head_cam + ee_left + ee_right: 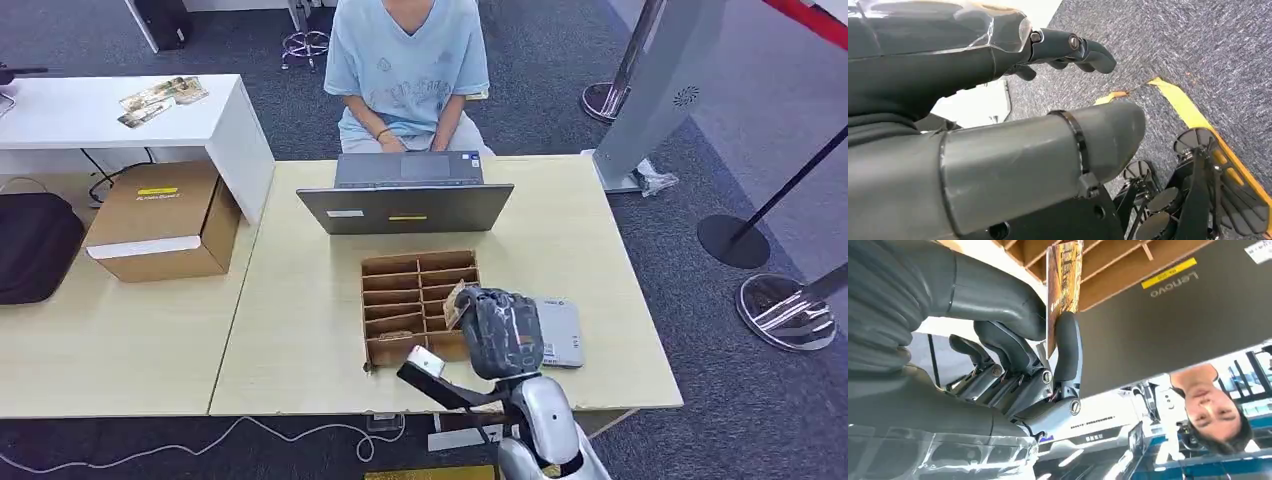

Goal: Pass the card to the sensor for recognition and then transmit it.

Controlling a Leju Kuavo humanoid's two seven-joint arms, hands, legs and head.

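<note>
My right hand (500, 330) hovers over the right side of the brown compartment box (400, 275), pinching a brown-and-gold card (455, 303) upright. In the right wrist view the card (1064, 287) sits edge-on between the thick thumb and a dark finger (1068, 347) of the right hand (1013, 355). The grey flat sensor (562, 333) lies on the table just right of that hand, partly covered by it. My left hand (998, 55) hangs over the carpet floor with its fingers (1083, 50) loosely extended and nothing in them.
A grey laptop (405, 208) stands open behind the box, its back toward me, and a person in a light blue shirt (405, 60) sits behind it. A cardboard carton (165, 220) and a black bag (35, 245) rest on the left table. Stanchion bases (785, 310) stand right.
</note>
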